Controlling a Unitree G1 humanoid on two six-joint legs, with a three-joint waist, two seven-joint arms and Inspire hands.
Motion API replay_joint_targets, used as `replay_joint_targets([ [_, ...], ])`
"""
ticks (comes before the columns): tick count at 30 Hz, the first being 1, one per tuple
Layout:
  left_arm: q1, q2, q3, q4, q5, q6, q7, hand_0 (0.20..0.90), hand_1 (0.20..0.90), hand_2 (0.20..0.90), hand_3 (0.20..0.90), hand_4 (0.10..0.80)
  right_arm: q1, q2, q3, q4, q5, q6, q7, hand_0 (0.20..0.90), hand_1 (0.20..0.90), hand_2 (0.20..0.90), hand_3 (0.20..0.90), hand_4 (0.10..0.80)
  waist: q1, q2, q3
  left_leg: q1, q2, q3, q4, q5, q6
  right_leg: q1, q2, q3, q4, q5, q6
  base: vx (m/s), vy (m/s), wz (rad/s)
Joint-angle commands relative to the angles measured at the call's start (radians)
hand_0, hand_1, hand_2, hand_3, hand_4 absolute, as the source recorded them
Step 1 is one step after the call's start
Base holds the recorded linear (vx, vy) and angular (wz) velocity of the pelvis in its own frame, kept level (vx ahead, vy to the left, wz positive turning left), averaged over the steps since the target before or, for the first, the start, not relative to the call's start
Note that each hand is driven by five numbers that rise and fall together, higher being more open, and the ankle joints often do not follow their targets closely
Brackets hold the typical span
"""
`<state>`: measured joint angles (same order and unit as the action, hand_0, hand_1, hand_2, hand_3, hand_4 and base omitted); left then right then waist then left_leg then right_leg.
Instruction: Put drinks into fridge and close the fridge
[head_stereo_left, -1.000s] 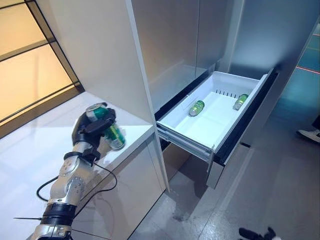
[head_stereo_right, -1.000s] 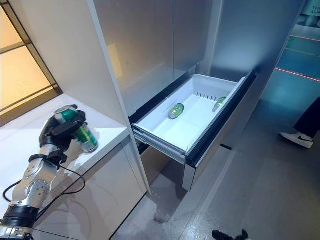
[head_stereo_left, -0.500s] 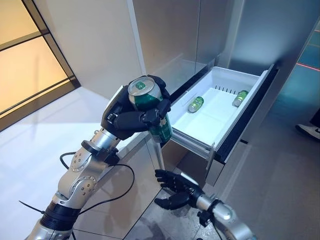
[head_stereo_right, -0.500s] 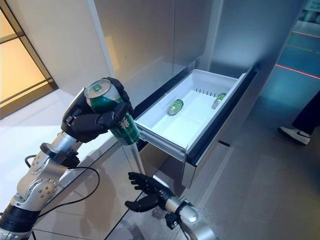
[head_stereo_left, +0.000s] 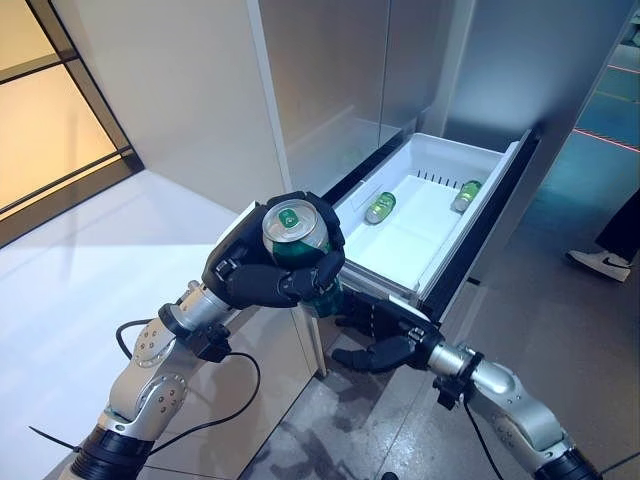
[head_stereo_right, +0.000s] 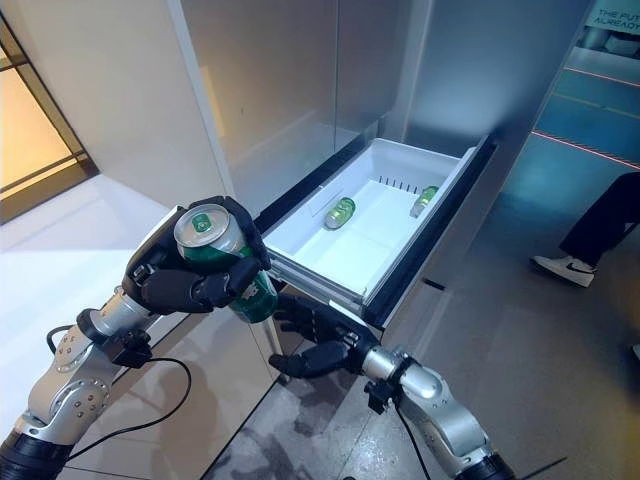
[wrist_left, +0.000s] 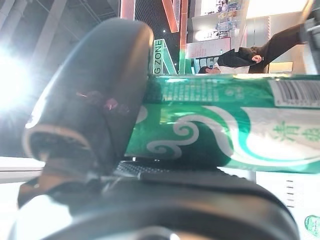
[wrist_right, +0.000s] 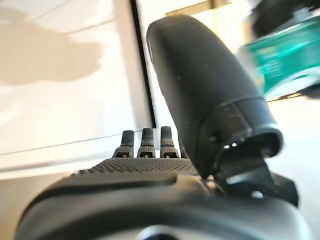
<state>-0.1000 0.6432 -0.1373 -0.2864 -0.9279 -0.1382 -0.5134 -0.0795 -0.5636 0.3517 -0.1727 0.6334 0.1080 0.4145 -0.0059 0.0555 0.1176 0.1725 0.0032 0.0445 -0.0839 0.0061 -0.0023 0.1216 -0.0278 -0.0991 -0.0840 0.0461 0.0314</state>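
Observation:
A green drink can (head_stereo_left: 296, 232) stands upright in my left hand (head_stereo_left: 252, 285), whose fingers and thumb curl round it; the left wrist view shows the can (wrist_left: 225, 125) across the palm under the thumb (wrist_left: 95, 95). The hand holds it in the air above the counter's corner, short of the white fridge drawer (head_stereo_left: 405, 238). That drawer is pulled out and holds two green cans lying down, one at the left (head_stereo_left: 379, 208) and one at the far right (head_stereo_left: 461, 196). My right hand (head_stereo_left: 395, 335) is open just below and right of the held can, by the drawer's front edge.
A white counter (head_stereo_left: 110, 250) lies to the left, with a tall pale cabinet panel (head_stereo_left: 190, 90) behind it. The grey fridge doors (head_stereo_left: 330, 80) rise above the drawer. A person's dark trouser leg and white shoe (head_stereo_left: 598, 262) stand on the grey floor at right.
My left hand has carried the can up off the counter and toward the drawer. My right hand has come into view and risen to just under the can. The camera has shifted.

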Motion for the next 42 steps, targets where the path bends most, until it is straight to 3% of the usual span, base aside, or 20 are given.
replay_joint_targets([
  [1,-0.161,0.027,0.082,-0.001,-0.071,-0.108,-0.024,0.300,0.300,0.300,0.200,0.100,-0.169,0.007,-0.047,-0.138,0.151,-0.013,-0.002,0.900,0.900,0.900,0.900,0.800,-0.015,-0.032,-0.057,-0.016,-0.056,-0.022,0.033,-0.067,0.022,-0.011,0.022,0.008,0.127,-0.146,0.026,0.000,0.000,0.00],
  [8,-0.253,0.070,0.035,0.007,-0.109,-0.050,0.004,0.300,0.300,0.300,0.200,0.100,-0.290,-0.034,-0.027,-0.169,0.215,0.031,-0.025,0.900,0.900,0.900,0.900,0.800,-0.015,-0.038,-0.062,-0.031,-0.056,-0.022,0.039,-0.056,0.020,-0.019,0.021,0.002,0.124,-0.132,0.021,-0.020,-0.007,0.00],
  [20,-0.395,0.088,-0.065,0.045,-0.132,0.023,0.065,0.300,0.300,0.300,0.200,0.100,-0.460,-0.048,0.067,-0.175,0.319,0.126,-0.034,0.900,0.900,0.900,0.900,0.800,-0.017,-0.043,-0.072,-0.030,-0.059,-0.028,0.037,-0.054,0.020,-0.013,0.024,-0.001,0.118,-0.127,0.020,0.000,0.000,0.00],
  [27,-0.475,0.106,-0.127,0.081,-0.181,0.033,0.095,0.300,0.300,0.300,0.200,0.100,-0.547,-0.051,0.144,-0.147,0.429,0.204,-0.042,0.900,0.900,0.900,0.900,0.800,-0.017,-0.046,-0.079,-0.029,-0.061,-0.030,0.036,-0.050,0.019,-0.010,0.022,-0.003,0.115,-0.123,0.021,0.000,0.000,0.00],
  [37,-0.534,0.067,-0.192,0.071,-0.248,0.002,0.124,0.300,0.300,0.300,0.200,0.100,-0.576,0.023,0.198,-0.084,0.587,0.221,-0.148,0.900,0.900,0.900,0.900,0.800,-0.018,-0.048,-0.083,-0.025,-0.063,-0.030,0.033,-0.050,0.024,-0.008,0.022,-0.004,0.112,-0.119,0.021,0.000,0.000,0.00],
  [38,-0.536,0.059,-0.197,0.070,-0.249,-0.001,0.127,0.300,0.300,0.300,0.200,0.100,-0.576,0.034,0.200,-0.079,0.601,0.212,-0.158,0.867,0.867,0.867,0.862,0.762,-0.018,-0.047,-0.083,-0.024,-0.063,-0.030,0.033,-0.050,0.024,-0.008,0.022,-0.004,0.112,-0.119,0.021,0.000,0.000,0.00],
  [39,-0.540,0.052,-0.200,0.066,-0.250,-0.001,0.135,0.300,0.300,0.300,0.200,0.100,-0.575,0.049,0.202,-0.076,0.615,0.196,-0.174,0.538,0.538,0.538,0.477,0.377,-0.018,-0.047,-0.082,-0.024,-0.063,-0.030,0.033,-0.050,0.024,-0.008,0.022,-0.004,0.112,-0.119,0.021,0.000,0.000,0.00],
  [40,-0.541,0.048,-0.200,0.067,-0.248,-0.002,0.137,0.300,0.300,0.300,0.200,0.100,-0.575,0.056,0.201,-0.074,0.618,0.194,-0.179,0.340,0.340,0.340,0.247,0.147,-0.019,-0.047,-0.082,-0.024,-0.063,-0.030,0.032,-0.050,0.024,-0.008,0.022,-0.003,0.112,-0.119,0.021,0.000,0.000,0.00],
  [41,-0.545,0.039,-0.204,0.068,-0.250,-0.002,0.141,0.300,0.300,0.300,0.200,0.100,-0.576,0.073,0.200,-0.070,0.626,0.180,-0.195,0.300,0.300,0.300,0.200,0.100,-0.019,-0.046,-0.082,-0.024,-0.063,-0.030,0.033,-0.050,0.025,-0.008,0.022,-0.002,0.113,-0.119,0.021,0.000,0.000,0.00],
  [42,-0.546,0.031,-0.206,0.069,-0.242,-0.002,0.147,0.300,0.300,0.300,0.200,0.100,-0.574,0.086,0.199,-0.069,0.624,0.169,-0.206,0.300,0.300,0.300,0.200,0.100,-0.020,-0.046,-0.081,-0.023,-0.064,-0.030,0.033,-0.051,0.026,-0.009,0.022,-0.001,0.113,-0.119,0.021,0.000,0.000,0.00],
])
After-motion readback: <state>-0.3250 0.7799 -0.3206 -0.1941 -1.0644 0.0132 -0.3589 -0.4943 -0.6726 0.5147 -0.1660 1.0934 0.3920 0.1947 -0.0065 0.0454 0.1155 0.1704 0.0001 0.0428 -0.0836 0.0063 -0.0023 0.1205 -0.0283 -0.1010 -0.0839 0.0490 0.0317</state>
